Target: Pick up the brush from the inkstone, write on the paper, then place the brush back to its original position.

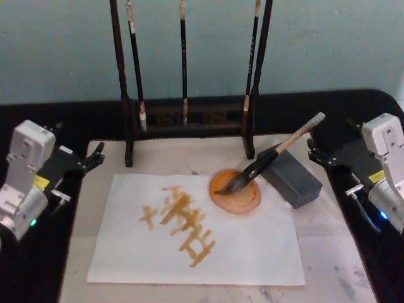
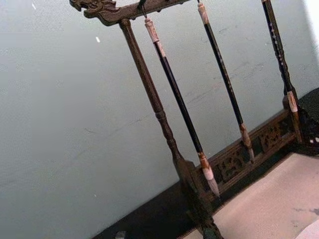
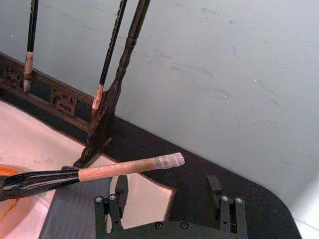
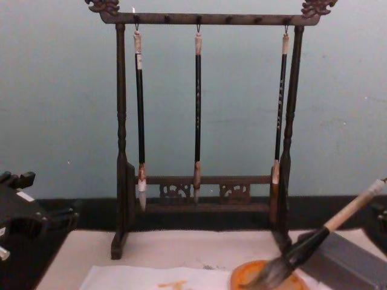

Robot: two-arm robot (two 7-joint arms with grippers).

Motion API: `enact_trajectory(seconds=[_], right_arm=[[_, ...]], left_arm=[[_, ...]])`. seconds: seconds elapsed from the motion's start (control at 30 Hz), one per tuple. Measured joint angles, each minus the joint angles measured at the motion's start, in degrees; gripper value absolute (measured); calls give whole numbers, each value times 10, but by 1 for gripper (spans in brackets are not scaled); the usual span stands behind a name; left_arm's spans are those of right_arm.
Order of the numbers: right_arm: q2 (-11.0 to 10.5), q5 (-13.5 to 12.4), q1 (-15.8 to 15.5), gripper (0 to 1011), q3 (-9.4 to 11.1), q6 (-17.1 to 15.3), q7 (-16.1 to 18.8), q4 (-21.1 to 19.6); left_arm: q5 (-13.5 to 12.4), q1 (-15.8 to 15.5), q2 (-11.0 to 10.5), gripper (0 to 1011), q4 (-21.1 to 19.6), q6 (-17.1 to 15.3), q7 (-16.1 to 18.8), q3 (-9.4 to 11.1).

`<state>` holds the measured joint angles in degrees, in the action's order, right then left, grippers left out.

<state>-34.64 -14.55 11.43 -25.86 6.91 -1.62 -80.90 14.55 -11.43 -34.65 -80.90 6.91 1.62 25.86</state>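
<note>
The brush [image 1: 265, 165] lies with its bristles in the inkstone [image 1: 243, 201] and its handle propped up across the grey block [image 1: 293, 177], the pale end pointing toward the robot's right. The inkstone sits on the far right corner of the paper [image 1: 252, 246], which already carries orange strokes.

The right claw [image 1: 317, 153] waits just beyond the handle's tip, low over the black counter [image 1: 38, 113]. From its wrist its fingers [image 3: 112, 206] stand wide apart, holding nothing. The left claw [image 1: 95, 154] is parked at the far left edge of the mat [image 1: 328, 240]. It is wide open.

The handle only leans on the block, so I'd worry about a nudge before the claw closes. A push from one side could roll it off, lever the wet bristles out and smear the paper, or skid the little dish. The rack [image 1: 189, 120] post stands well to the left of the handle's end, and a high approach could clip it. Lifting too fast might also drip across the sheet.
</note>
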Motion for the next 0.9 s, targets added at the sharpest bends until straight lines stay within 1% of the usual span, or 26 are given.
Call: enact_trajectory(seconds=[0.33,0.47,0.5,0.57,0.6,0.67,0.7,0.73,0.77,0.87,0.9], right_arm=[[0,0,0,1000,0,0,0,0],[0,-16,-10,1000,13,-5,14,-11],[1,-28,-14,1000,19,-9,23,-15],[2,-40,-19,1000,25,-11,32,-20],[4,-57,-24,1000,32,-15,42,-25],[6,-77,-30,1000,40,-19,56,-31],[8,-98,-36,1000,50,-23,68,-37],[9,-110,-39,1000,55,-26,75,-40],[12,-135,-46,1000,66,-31,90,-46],[17,-172,-56,1000,82,-41,110,-54],[21,-194,-62,1000,92,-49,122,-58]], left_arm=[[0,0,0,1010,0,0,0,0],[0,0,0,1010,0,0,0,0],[0,0,0,1010,0,0,0,0],[0,0,0,1010,0,0,0,0],[0,0,0,1010,0,0,0,0],[0,0,0,1010,0,0,0,0],[0,0,0,1010,0,0,0,0],[0,0,0,1010,0,0,0,0],[0,0,0,1010,0,0,0,0],[0,0,0,1010,0,0,0,0],[0,0,0,1009,0,0,0,0]])
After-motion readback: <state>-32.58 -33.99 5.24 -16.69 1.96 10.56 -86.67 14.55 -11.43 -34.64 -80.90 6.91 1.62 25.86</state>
